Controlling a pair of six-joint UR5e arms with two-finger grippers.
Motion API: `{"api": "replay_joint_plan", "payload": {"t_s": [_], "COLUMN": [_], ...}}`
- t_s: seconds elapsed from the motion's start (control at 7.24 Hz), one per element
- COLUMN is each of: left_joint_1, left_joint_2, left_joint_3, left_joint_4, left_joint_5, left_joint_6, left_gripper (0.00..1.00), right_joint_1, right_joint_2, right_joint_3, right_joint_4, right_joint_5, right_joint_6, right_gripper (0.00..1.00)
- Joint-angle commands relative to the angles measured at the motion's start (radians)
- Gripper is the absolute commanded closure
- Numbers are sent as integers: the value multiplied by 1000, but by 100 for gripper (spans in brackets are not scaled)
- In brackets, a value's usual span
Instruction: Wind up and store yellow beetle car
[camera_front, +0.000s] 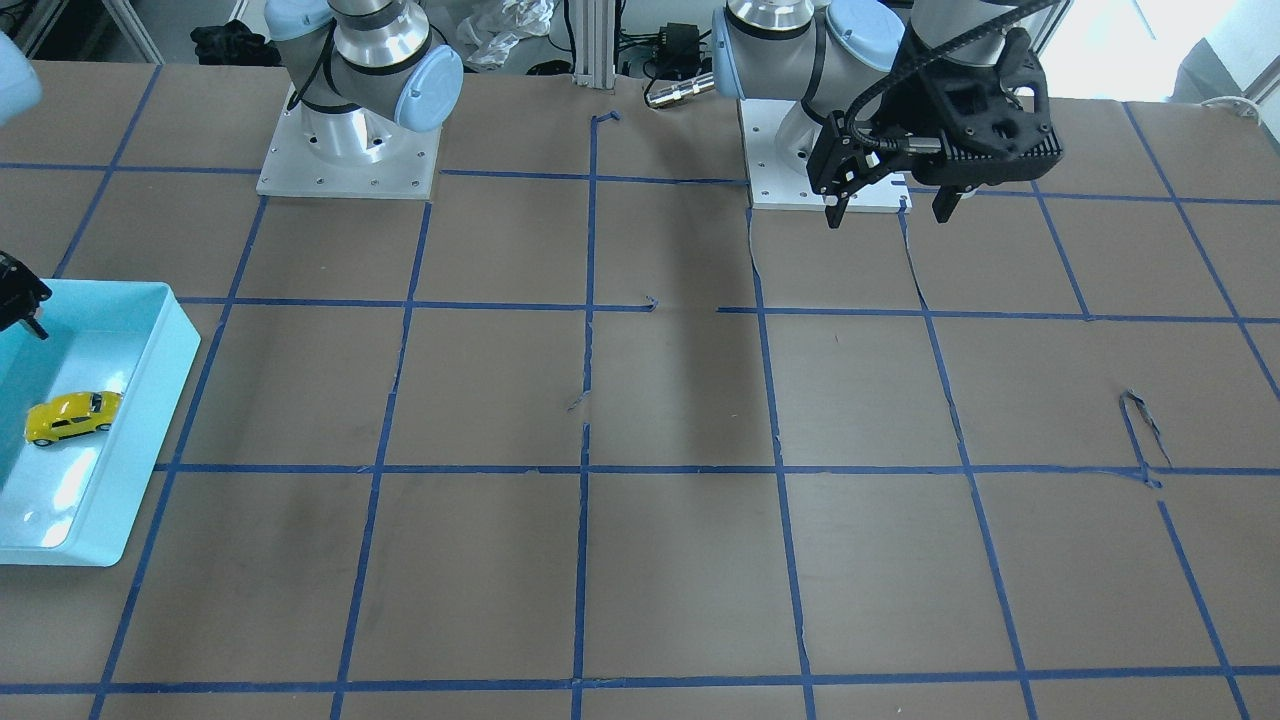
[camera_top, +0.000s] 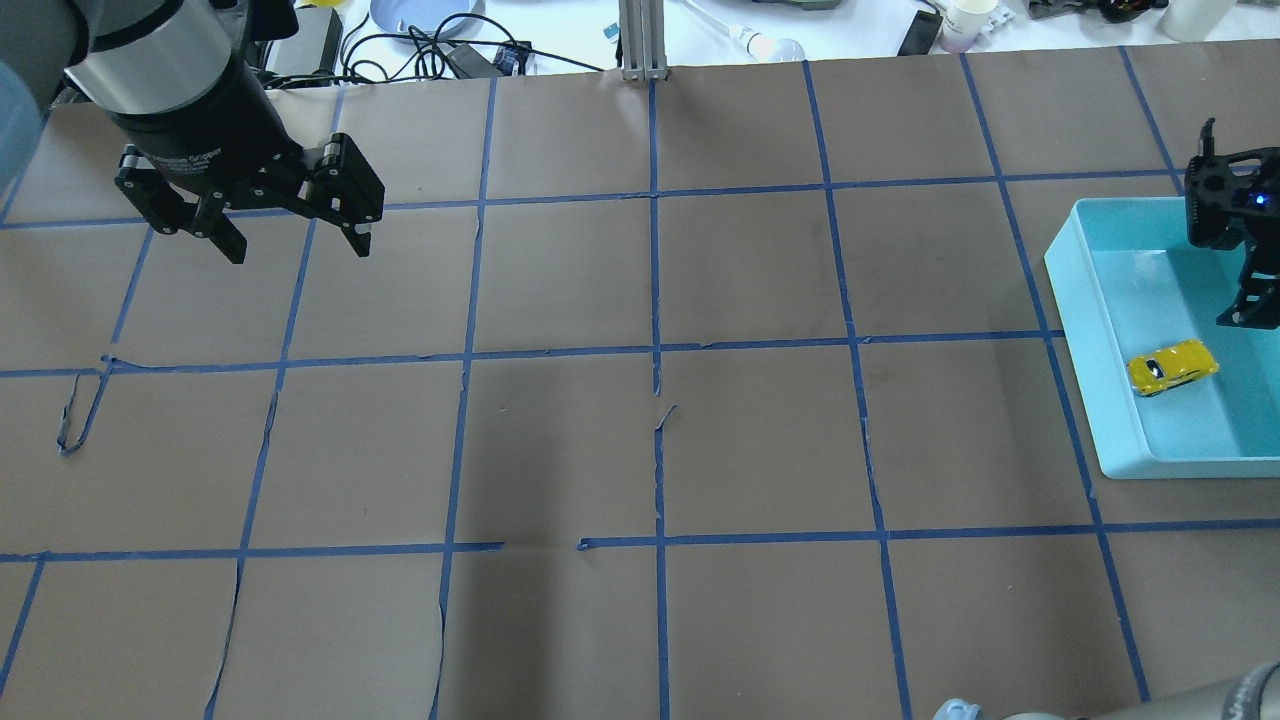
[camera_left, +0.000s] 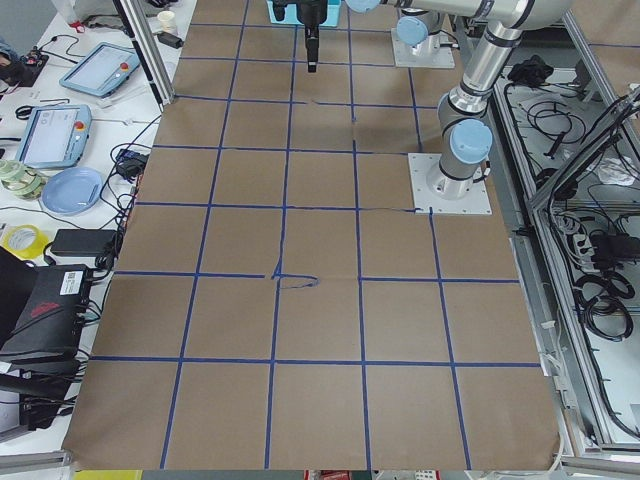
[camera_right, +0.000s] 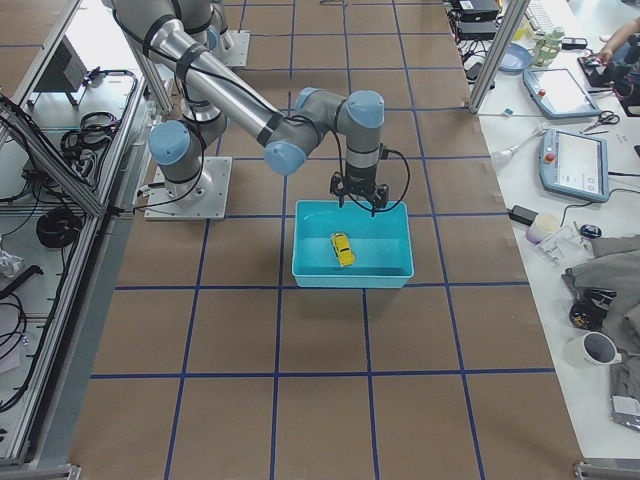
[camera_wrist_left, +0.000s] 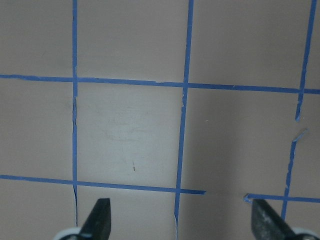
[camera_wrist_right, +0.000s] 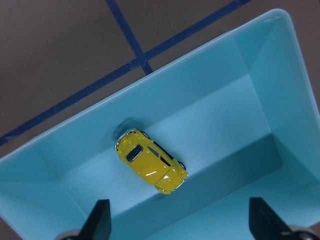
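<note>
Closest to me are the fingers (camera_wrist_right: 100, 222) of my right claw (camera_wrist_right: 180, 222), spread wide with nothing between them. They show as two dark tips at the bottom of my right wrist view.

Just past them lies the yellow beetle car (camera_wrist_right: 151, 168). It sits on its wheels on the floor of the teal bin (camera_wrist_right: 210, 85), at a slant to the walls, with one end close to the foot of a wall. My fingers are apart from it and touch neither the car nor the bin (the overhead view shows the claw hanging above the bin's inside, short of the car).

The bin stands at my right end of the table (camera_top: 760, 440), which is covered in brown paper with a grid of blue tape. Here and there the tape is torn or curled up.

Well apart from all that, at the far end of the table, hangs my left claw (camera_top: 298, 250). It too is spread wide and holds nothing. It points down at bare paper and tape lines, with its two fingertips (camera_wrist_left: 101, 220) at the lower edge of my left wrist view.
</note>
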Motion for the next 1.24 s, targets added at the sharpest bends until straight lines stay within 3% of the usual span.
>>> {"api": "replay_joint_plan", "payload": {"t_s": [0.0, 0.28, 0.41, 0.55, 0.83, 1.11], "left_joint_1": [6, 1, 0, 3, 9, 1], "left_joint_2": [6, 2, 17, 19, 13, 16], "left_joint_3": [-2, -2, 3, 7, -20, -45], "left_joint_4": [-3, -3, -3, 9, 52, 55], "left_joint_5": [0, 0, -8, -96, -110, -110], "left_joint_6": [18, 6, 19, 21, 21, 19], "left_gripper": [0, 0, 0, 0, 0, 0], "right_joint_1": [56, 186, 226, 257, 375, 484], "right_joint_2": [-96, -91, -99, -85, -97, -104], "right_joint_3": [-31, -162, -202, -204, -205, -202], "right_joint_4": [146, 324, 334, 338, 338, 341], "right_joint_5": [88, 93, 104, 95, 103, 113], "right_joint_6": [481, 893, 1138, 1300, 1356, 1597], "right_gripper": [0, 0, 0, 0, 0, 0]}}
